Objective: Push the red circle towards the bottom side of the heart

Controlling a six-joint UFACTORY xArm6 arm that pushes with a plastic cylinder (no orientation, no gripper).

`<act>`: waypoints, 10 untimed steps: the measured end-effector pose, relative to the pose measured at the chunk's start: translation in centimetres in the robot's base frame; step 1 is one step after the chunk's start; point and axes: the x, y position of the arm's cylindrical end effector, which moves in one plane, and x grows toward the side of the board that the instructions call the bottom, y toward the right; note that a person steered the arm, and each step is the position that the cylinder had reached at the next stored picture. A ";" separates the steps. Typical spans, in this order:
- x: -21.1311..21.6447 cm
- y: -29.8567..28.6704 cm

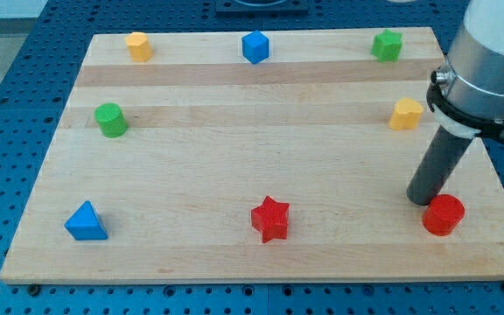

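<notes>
Camera view: wooden board [234, 131] on a blue pegboard bench. No gripper on this arm, only a dark rod, so nothing to open or close. My tip [425, 201] sat low at the view's right, just beside the red circle [444, 214], on its upper-left edge; touching or a hair apart, could not tell.

Which block counts as the heart was unclear. The yellow block [405, 114] above the tip, near the right edge, looked the likeliest; a second yellow block [138, 45] sat at the top left. Also noted: blue cube [255, 46] top centre, green block [387, 45] top right, green cylinder [110, 119] at left, blue triangle [87, 221] bottom left, red star [270, 218] bottom centre.

Risks, as judged: the tip stood on the wrong side. A push from here would drive the circle toward the bottom right corner, and off the board, which was close. Rounding the circle to get beneath it could clip it sideways. An off-centre push would let the round block roll off the tip's line.
</notes>
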 end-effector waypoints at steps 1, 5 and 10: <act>0.0 0.0; 5.1 -7.7; 4.6 1.3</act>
